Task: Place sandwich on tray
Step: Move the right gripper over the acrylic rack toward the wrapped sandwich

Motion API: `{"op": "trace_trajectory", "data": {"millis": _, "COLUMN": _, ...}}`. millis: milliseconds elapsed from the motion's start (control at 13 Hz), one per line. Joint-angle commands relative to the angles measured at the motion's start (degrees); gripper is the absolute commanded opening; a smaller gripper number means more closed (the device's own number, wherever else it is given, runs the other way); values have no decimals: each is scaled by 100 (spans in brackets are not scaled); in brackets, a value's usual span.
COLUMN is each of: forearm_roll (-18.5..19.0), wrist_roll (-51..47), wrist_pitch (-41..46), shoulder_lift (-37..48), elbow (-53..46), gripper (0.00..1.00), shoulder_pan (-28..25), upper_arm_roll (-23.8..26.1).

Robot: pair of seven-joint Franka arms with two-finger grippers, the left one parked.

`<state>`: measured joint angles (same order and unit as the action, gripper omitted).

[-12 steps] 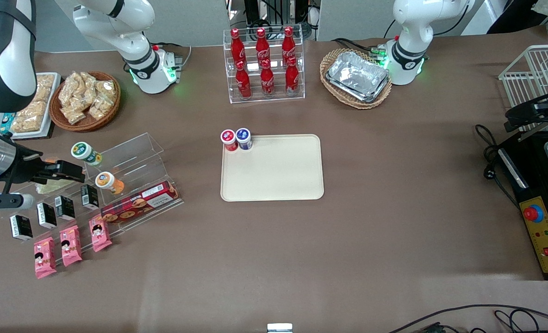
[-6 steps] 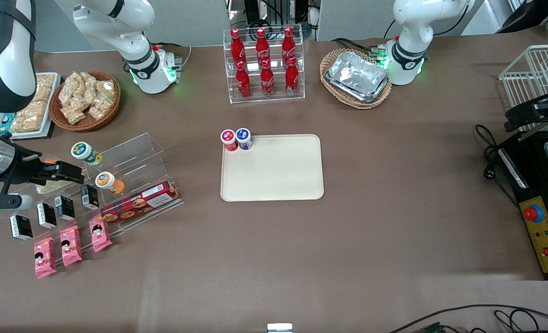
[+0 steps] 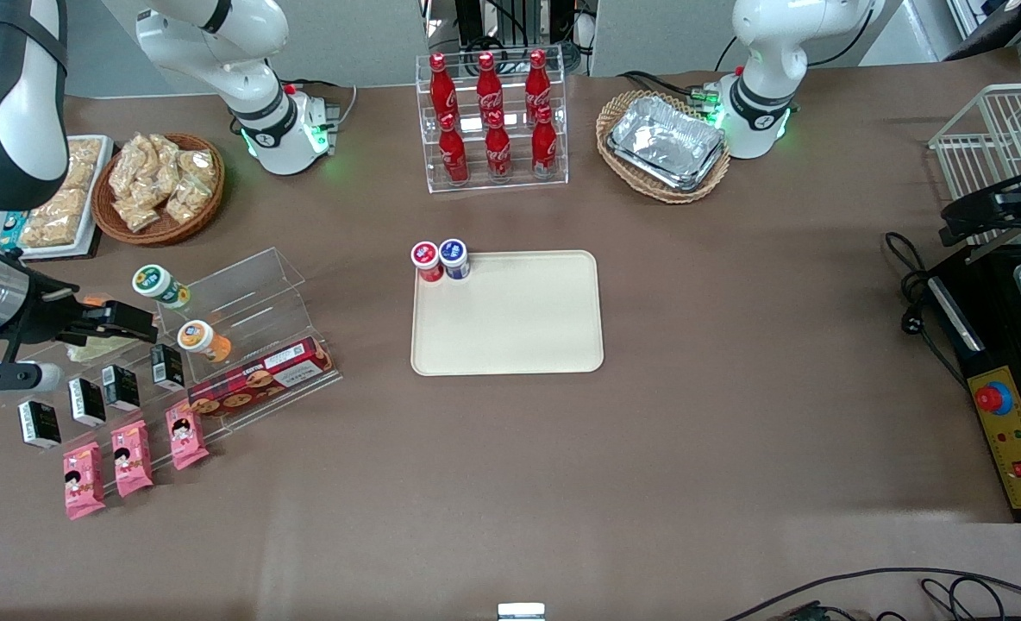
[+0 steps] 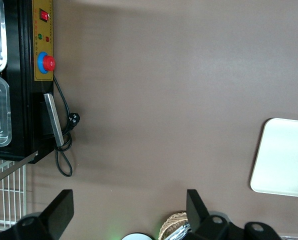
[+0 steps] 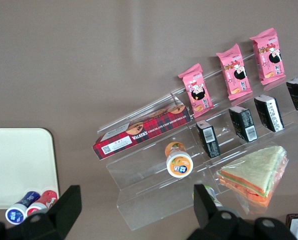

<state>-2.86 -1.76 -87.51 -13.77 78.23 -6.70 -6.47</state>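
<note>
The sandwich (image 5: 252, 174), a clear-wrapped wedge with orange and green layers, lies on a clear acrylic display stand (image 5: 154, 185) at the working arm's end of the table. In the front view only a pale edge of the sandwich (image 3: 97, 348) shows under the arm. My right gripper (image 5: 136, 207) is open and empty, hovering high above the table, well away from the sandwich; the gripper (image 3: 135, 322) also shows in the front view. The cream tray (image 3: 519, 323) lies flat at the table's middle and also shows in the right wrist view (image 5: 19, 160).
Two small capped bottles (image 3: 440, 259) stand on the tray's corner. On or by the stand are a tartan biscuit box (image 3: 260, 378), black cartons (image 3: 88, 401), pink packets (image 3: 131, 457) and two small jars (image 3: 204, 340). A cola rack (image 3: 493, 121), foil-tray basket (image 3: 664, 145) and snack basket (image 3: 159, 185) stand farther back.
My right gripper has not moved. Nothing else has moved.
</note>
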Motion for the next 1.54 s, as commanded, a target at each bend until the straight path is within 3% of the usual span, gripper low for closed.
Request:
{"op": "trace_trajectory", "data": {"millis": 0, "forearm_roll": -39, "wrist_roll": -638, "wrist_pitch": 40, "shoulder_lift": 40, "elbow": -10, "gripper": 100, "shoulder_pan": 89, "upper_arm_roll": -12}}
{"op": "trace_trajectory", "data": {"millis": 308, "forearm_roll": -39, "wrist_roll": -2052, "wrist_pitch": 391, "shoulder_lift": 287, "elbow": 43, "gripper": 100, "shoulder_pan": 134, "upper_arm_roll": -520}}
{"op": "trace_trajectory", "data": {"millis": 692, "forearm_roll": 154, "wrist_roll": -2293, "wrist_pitch": 375, "shoulder_lift": 699, "elbow": 595, "gripper": 100, "shoulder_pan": 116, "upper_arm_roll": -1373}}
{"op": "trace_trajectory", "data": {"millis": 1000, "forearm_roll": -81, "wrist_roll": -3705, "wrist_pitch": 147, "shoulder_lift": 788, "elbow": 974, "gripper": 100, "shoulder_pan": 116, "upper_arm_roll": -1655}}
{"op": "trace_trajectory", "data": {"millis": 1154, "forearm_roll": -241, "wrist_roll": -3910, "wrist_pitch": -238, "shoulder_lift": 954, "elbow": 1499, "gripper": 100, "shoulder_pan": 107, "upper_arm_roll": -1884}}
{"op": "trace_trajectory", "data": {"millis": 1462, "forearm_roll": -180, "wrist_roll": -4147, "wrist_pitch": -1803, "shoulder_lift": 1561, "elbow": 3109, "gripper": 100, "shoulder_pan": 107, "upper_arm_roll": -1893}}
